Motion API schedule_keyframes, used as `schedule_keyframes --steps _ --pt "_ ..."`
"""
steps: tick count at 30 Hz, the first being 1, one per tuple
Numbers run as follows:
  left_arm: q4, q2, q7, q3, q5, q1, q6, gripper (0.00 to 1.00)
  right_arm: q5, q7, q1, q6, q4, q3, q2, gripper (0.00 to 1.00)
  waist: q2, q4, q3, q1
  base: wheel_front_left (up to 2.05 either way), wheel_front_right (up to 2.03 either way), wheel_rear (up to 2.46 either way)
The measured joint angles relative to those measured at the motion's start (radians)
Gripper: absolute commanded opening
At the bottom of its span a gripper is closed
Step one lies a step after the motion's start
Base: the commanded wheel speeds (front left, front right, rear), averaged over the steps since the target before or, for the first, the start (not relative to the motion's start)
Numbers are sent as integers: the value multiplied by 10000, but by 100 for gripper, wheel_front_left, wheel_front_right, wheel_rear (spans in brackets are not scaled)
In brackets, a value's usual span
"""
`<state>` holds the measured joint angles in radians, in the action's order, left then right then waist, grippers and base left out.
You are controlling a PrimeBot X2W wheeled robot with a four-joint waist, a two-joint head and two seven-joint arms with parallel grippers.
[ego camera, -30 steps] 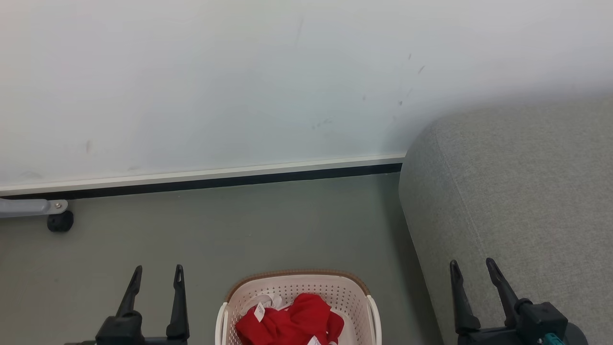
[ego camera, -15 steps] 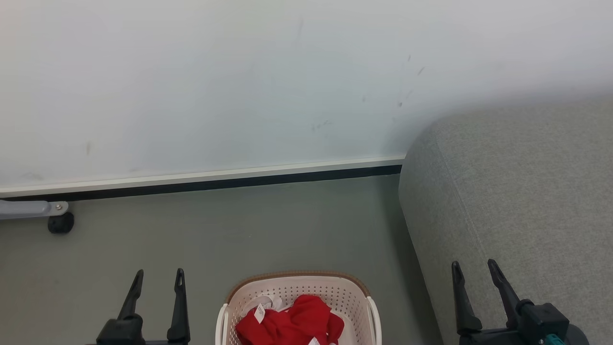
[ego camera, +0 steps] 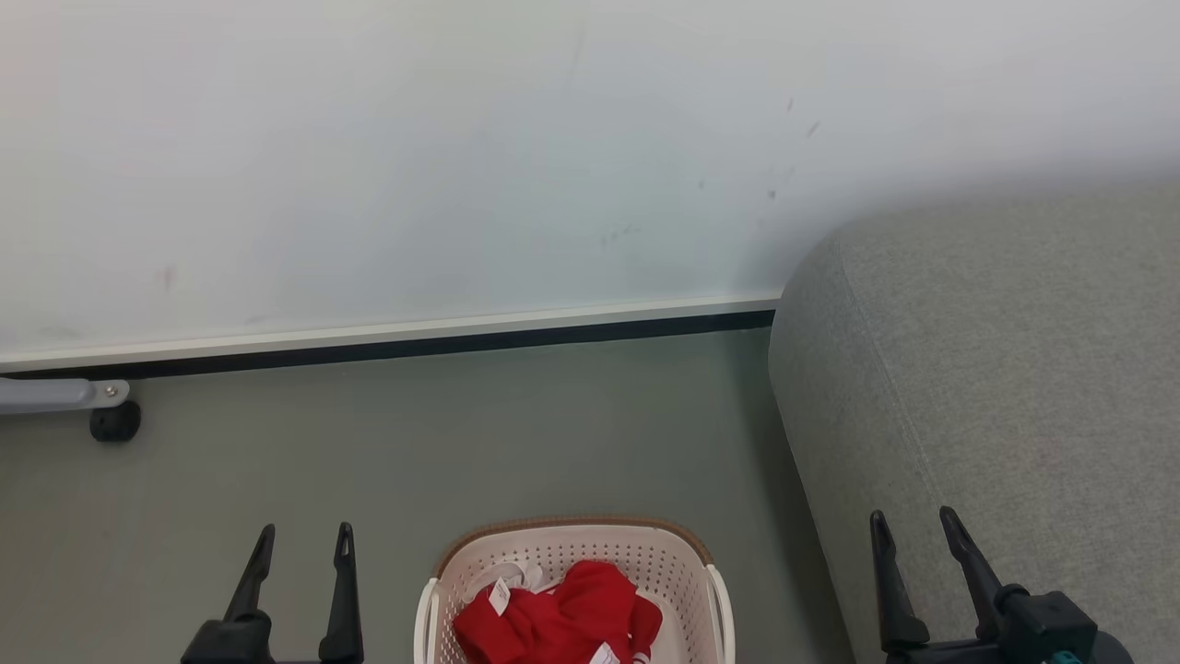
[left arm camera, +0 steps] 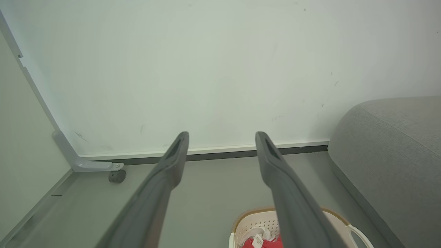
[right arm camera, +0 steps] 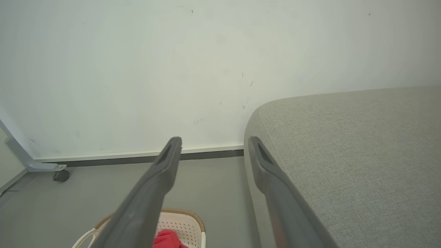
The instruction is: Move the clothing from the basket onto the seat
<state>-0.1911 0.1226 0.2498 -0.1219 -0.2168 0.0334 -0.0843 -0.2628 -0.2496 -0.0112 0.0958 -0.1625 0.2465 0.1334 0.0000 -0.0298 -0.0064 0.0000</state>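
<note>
Head view gives you the laundry basket point(ego camera: 645, 563) at the bottom centre, standing on the grey floor point(ego camera: 461, 433), with the red clothing point(ego camera: 558, 622) bunched inside it and white tags showing on the fabric. The grey sofa point(ego camera: 996, 369) fills the right side, its rounded end just beside the basket, and none of the clothing lies on it. Your left gripper point(ego camera: 306, 530) hangs over the floor to the left of the basket, apart from it, its two dark fingers spread and holding nothing. Your right gripper point(ego camera: 911, 516) shows at the lower right against the sofa's edge, also spread wide and empty. Behind everything you have a pale wall point(ego camera: 461, 166) with a dark baseboard point(ego camera: 415, 343), and a small black wheel point(ego camera: 114, 422) on a grey leg at the far left. Left wrist view shows you the basket's brown rim and a bit of red beside that gripper's right finger. Right wrist view shows the sofa's corner beside its right finger.
</note>
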Motion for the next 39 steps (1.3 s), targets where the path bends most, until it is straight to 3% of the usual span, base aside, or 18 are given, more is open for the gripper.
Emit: schedule_keyframes --steps 16,30,39 --pt "-115 23 2 -612 522 -666 422 100 132 -42 615 -79 639 -483 272 100 1 -174 1477 1 0 0 0" --pt "-2090 -357 -395 -1795 1168 -2831 848 100 151 -69 1730 -167 1639 -1237 681 100 1 -825 3309 2 0 0 0" --pt "-3707 -376 -911 -2272 1749 -4102 947 100 84 -71 2495 -257 2357 -1275 608 100 2 -1404 4691 3 0 0 0"
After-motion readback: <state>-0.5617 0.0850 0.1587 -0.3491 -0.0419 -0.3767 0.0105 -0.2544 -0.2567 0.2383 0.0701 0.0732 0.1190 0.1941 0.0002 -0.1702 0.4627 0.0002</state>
